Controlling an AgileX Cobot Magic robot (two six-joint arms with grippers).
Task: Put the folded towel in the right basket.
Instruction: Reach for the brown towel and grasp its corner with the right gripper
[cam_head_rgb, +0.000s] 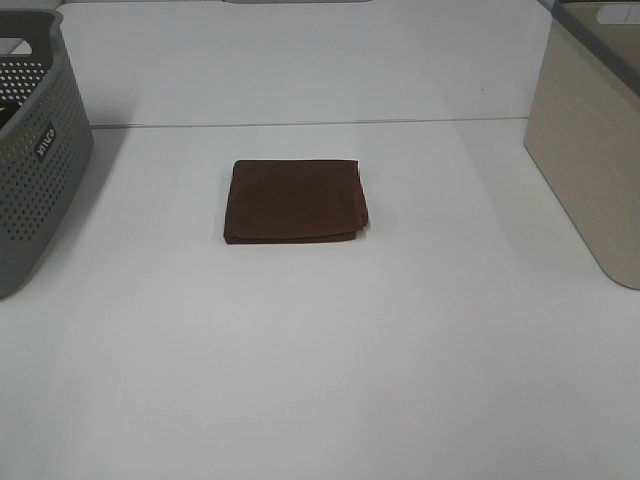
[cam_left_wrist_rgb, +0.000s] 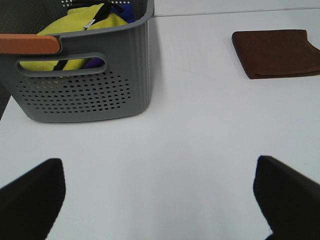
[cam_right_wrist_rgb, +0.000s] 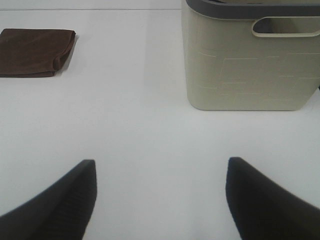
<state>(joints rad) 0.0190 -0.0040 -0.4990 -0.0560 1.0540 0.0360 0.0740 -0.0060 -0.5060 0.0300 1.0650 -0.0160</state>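
A brown folded towel (cam_head_rgb: 296, 200) lies flat on the white table, in the middle. It also shows in the left wrist view (cam_left_wrist_rgb: 275, 52) and in the right wrist view (cam_right_wrist_rgb: 35, 51). The right basket (cam_head_rgb: 598, 140) is beige with a grey rim and stands at the table's right edge; the right wrist view shows its wall (cam_right_wrist_rgb: 250, 65). Neither arm shows in the exterior high view. My left gripper (cam_left_wrist_rgb: 160, 200) is open and empty, far from the towel. My right gripper (cam_right_wrist_rgb: 160, 197) is open and empty, in front of the beige basket.
A grey perforated basket (cam_head_rgb: 30, 150) stands at the table's left edge. The left wrist view shows its wall (cam_left_wrist_rgb: 85, 90) and yellow and blue cloth (cam_left_wrist_rgb: 80, 22) inside it. A seam runs across the table behind the towel.
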